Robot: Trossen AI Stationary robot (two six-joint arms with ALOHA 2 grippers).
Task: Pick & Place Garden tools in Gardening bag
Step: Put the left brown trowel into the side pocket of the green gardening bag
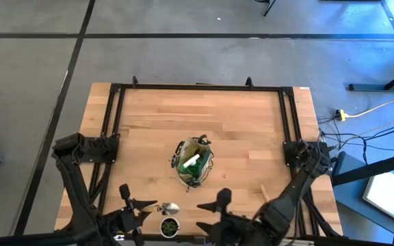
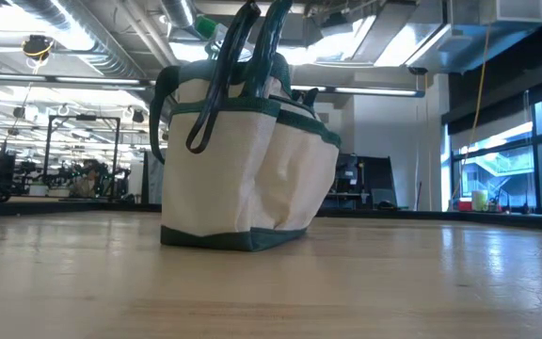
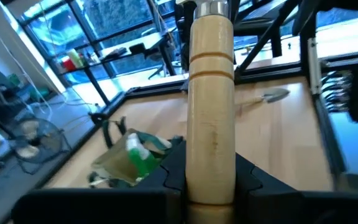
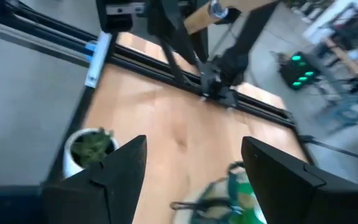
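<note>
1. While no brand, label or writing can be read on anything, colours tell the things apart: the gardening bag (image 1: 193, 163) is tan fabric with green trim.
2. At the near edge of the counter (image 1: 238, 123), the left hand (image 1: 137, 206) is closed to a narrow gap on a wooden-handled trowel (image 1: 169, 208). The left wrist view shows the pale ringed handle (image 3: 211, 106) upright between the two dark fingers (image 3: 253, 177), and the high view shows the metal blade pointing toward the right arm.
3. Near the same edge, just beside the trowel's blade, the right hand (image 1: 209, 206) stands with its fingers (image 4: 120, 165) partly open, holding nothing.
4. Between the two hands, right at the edge, sits a small round pot with a green plant (image 1: 170, 226); it shows in the right wrist view too, beside that hand's finger.
5. Upright near the middle of the counter, the gardening bag is well apart from both hands. A green spray bottle with a white top (image 1: 190, 164) lies in its mouth, and dark looped handles (image 2: 243, 56) rise above its rim in the low view.
6. Another wooden-handled trowel (image 1: 264, 193) lies flat on the counter by the right arm, outside the bag.
</note>
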